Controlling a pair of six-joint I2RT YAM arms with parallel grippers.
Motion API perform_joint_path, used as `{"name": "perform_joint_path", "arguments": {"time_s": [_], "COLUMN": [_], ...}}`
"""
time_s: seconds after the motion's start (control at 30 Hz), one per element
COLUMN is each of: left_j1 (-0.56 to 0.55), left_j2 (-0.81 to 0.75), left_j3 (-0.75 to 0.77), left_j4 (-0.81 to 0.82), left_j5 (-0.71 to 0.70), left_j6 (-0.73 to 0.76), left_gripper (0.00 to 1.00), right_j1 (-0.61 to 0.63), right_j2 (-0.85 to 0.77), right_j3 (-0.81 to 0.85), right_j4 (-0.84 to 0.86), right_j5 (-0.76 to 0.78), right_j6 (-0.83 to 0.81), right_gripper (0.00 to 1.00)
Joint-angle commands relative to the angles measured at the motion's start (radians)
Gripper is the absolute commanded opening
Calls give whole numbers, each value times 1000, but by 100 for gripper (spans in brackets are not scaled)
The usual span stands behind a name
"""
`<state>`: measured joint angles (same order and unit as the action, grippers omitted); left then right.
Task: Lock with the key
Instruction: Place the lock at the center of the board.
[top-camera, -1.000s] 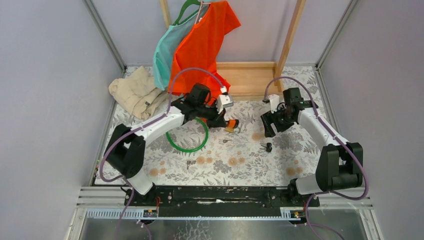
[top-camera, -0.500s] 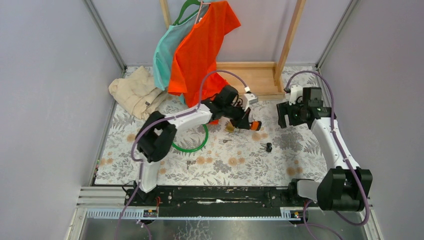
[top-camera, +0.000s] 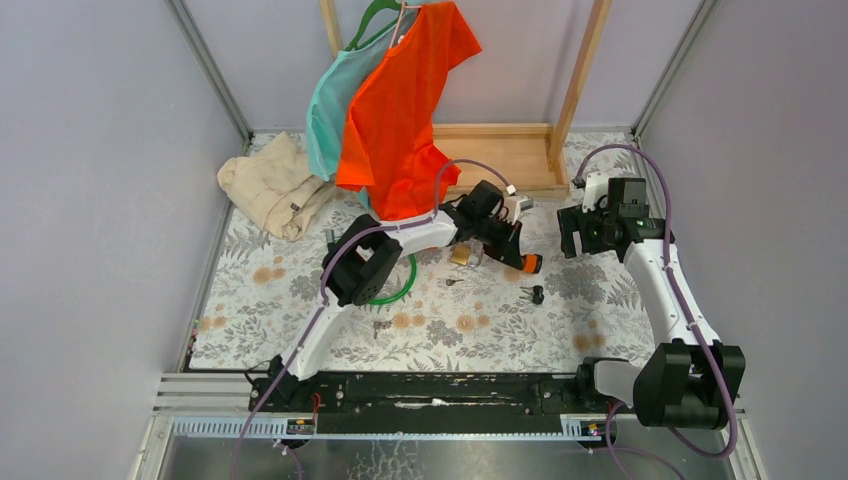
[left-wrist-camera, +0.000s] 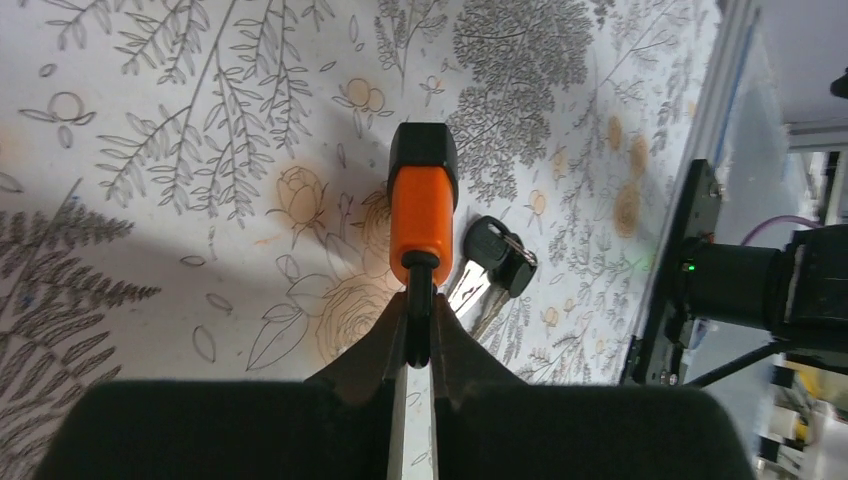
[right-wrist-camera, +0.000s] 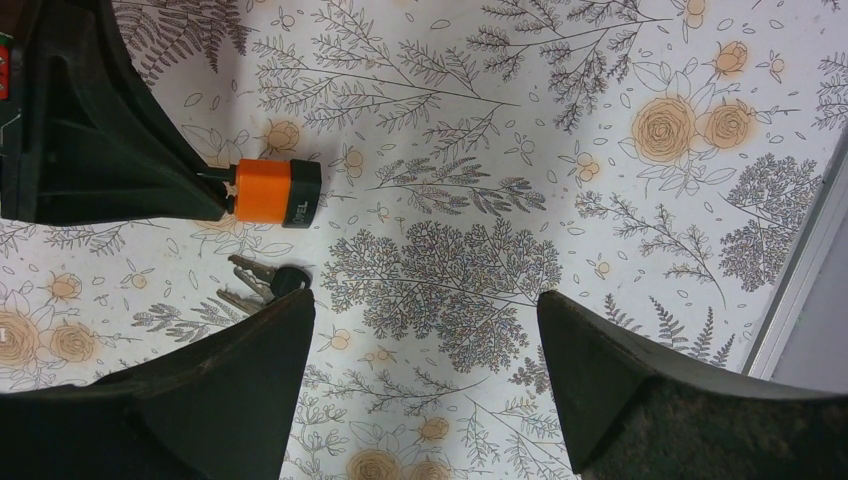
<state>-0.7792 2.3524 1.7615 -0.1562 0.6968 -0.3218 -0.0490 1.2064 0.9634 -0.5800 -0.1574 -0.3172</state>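
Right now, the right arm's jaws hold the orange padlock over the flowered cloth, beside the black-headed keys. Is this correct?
No: the left arm's jaws hold the orange padlock, as the left wrist view shows, over the flowered cloth, beside the black-headed keys.

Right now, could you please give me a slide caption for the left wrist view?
Left hand pinching the orange padlock over the floral tablecloth, a black-headed key bunch lying nearby.
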Motion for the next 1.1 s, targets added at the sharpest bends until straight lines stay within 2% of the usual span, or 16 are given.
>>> {"name": "perform_joint_path", "arguments": {"time_s": [0.0, 0.37, 0.67, 0.83, 1.07], "left_j1": [-8, -7, -5, -5, -5], "left_j2": [16, -24, -68, -126, -244], "left_j3": [34, -17, -73, -107, -108], "left_j4": [65, 50, 23, -30, -189], "left_j5": [47, 48, 22, -21, -141], "left_j6": [-74, -45, 18, 123, 371], "left_gripper": [6, 30, 45, 59, 68], "right_j1": [-6, -6, -6, -6, -6], "right_j2": [-23, -17, -11, -17, -28], "right_j3": [2, 2, 2, 2, -5], "right_j4": [24, 17, 13, 11, 21], "right_j5": [9, -18, -31, -54, -64], "right_j6": [0, -8, -13, -20, -38], "right_gripper": [89, 89, 89, 89, 90]}}
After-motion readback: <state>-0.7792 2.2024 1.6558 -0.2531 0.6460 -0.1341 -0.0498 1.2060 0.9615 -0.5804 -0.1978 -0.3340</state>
